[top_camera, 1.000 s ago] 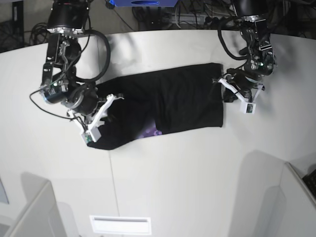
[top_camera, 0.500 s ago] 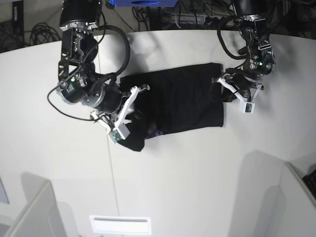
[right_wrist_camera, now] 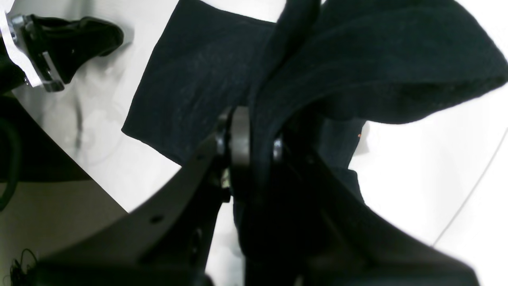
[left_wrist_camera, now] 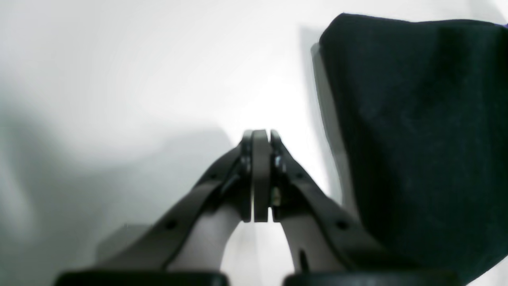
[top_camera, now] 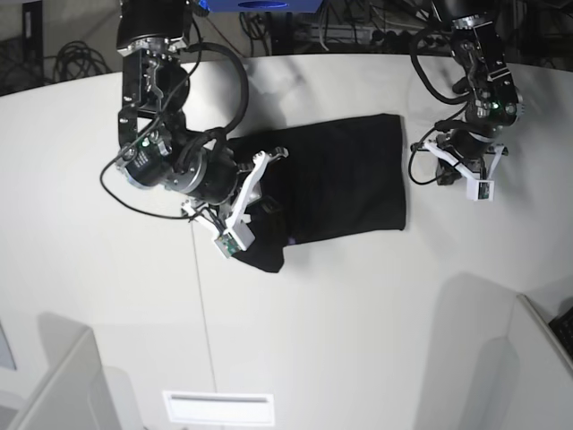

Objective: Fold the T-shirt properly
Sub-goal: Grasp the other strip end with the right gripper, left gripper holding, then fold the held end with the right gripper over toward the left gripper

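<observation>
Black cloth fills the near part of my right wrist view, a thick fold of the T-shirt [right_wrist_camera: 357, 59] pinched between the fingers [right_wrist_camera: 238, 135] of my right gripper [right_wrist_camera: 254, 139]. Those jaws are closed down on the fabric with only the bunched layer between them. The gathered edge rises past the pads and drapes over to one side, lifted off the table [right_wrist_camera: 416, 167], while a flatter panel of the same shirt lies spread on the white surface farther back.

My left gripper [left_wrist_camera: 260, 174] is pressed together with nothing in it; its two pads meet flat against each other. It hovers over bare white table [left_wrist_camera: 139, 79], just beside the hemmed corner of the T-shirt [left_wrist_camera: 416, 139], apart from the cloth as far as that view shows.

From the base view, my right gripper [top_camera: 240, 202] sits over the near left end of the T-shirt [top_camera: 345, 179], where the cloth is doubled over on itself. The rest of the shirt lies as a dark rectangle across the middle of the table [top_camera: 358, 331]. My left gripper [top_camera: 448, 166] is just off the shirt's right edge.

Much of the folded end is hidden beneath my right arm. A tiny fleck of purple shows at the lower hem there; the printed side is otherwise out of sight. No container is on the table.
</observation>
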Motion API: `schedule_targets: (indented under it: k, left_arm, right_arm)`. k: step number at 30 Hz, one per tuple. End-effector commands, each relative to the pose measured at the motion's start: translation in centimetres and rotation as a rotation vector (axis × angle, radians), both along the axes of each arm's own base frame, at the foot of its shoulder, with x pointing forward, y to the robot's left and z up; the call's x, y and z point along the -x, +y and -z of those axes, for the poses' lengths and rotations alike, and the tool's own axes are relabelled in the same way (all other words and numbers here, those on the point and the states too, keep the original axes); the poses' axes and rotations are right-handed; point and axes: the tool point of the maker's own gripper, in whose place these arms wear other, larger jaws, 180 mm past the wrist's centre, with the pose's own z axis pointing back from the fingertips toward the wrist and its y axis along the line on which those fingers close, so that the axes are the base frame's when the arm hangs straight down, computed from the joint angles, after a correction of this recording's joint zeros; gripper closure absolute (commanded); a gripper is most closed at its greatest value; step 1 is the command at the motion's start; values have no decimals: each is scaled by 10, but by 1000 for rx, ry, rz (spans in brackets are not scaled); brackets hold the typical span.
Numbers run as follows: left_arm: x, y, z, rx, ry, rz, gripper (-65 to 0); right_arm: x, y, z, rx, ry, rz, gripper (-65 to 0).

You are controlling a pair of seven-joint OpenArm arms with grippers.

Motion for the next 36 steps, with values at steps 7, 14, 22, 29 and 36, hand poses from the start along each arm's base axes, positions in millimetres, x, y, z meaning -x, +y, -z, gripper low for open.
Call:
schedule_targets:
  k: [7,14,22,29,36]
  left_arm:
    - [2,-22,23,48,50,47,0]
    - [-1,-52,28,68,63,127,0]
    - [-6,-69,24,86,45,156,0]
    - [-4,-69,23,84,46,158,0]
    - [-4,-67,23,80,46,157,0]
  right_arm:
    - [-8,11,-19,-57,-53,2,0]
    - [-7,20,-23,-88,-50,0,0]
    - [-6,24,-25,-102,-48,1,0]
    - [-7,28,-27,-115,-51,2,0]
    - [-1,48,-34,-140,-80,-50,0]
